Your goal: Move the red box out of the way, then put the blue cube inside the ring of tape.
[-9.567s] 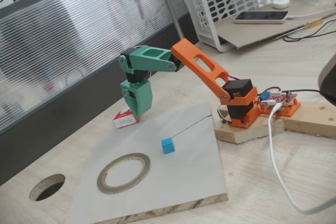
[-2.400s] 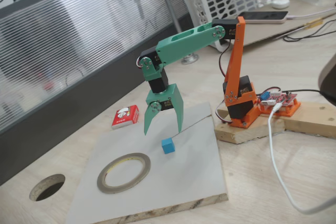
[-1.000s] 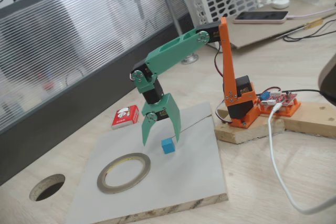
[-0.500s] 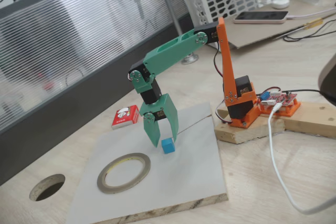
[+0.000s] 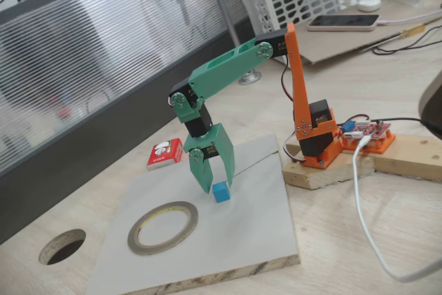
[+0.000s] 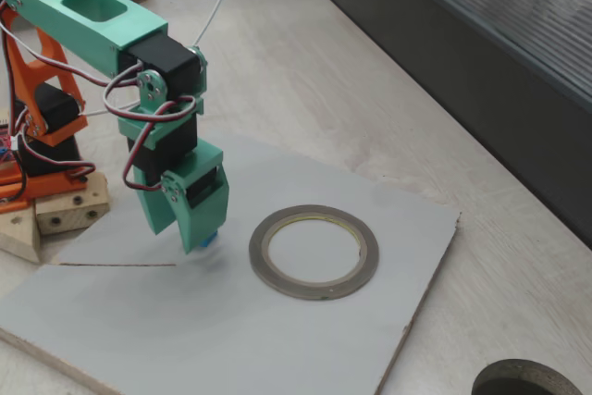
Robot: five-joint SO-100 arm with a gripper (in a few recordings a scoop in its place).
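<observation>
Cube first: the blue cube (image 5: 220,192) sat on the grey board (image 5: 242,240), between the tips of the green end effector (image 5: 215,183), which pointed down over it. In the other fixed view only a sliver of the cube (image 6: 209,240) showed under the end effector (image 6: 190,228). Its fingers (image 5: 202,170) stood narrowly apart around the cube; whether they actually pressed on it could not be told. The ring of tape (image 5: 163,226) lay flat on the same board, near the cube but apart from it, its wide opening showing bare board (image 6: 314,251). The red box (image 5: 165,153) lay off the board on the bench (image 5: 387,233), beside the board's far edge, behind the end effector. A round dark hole (image 5: 62,246) was cut in the bench beyond the ring.
</observation>
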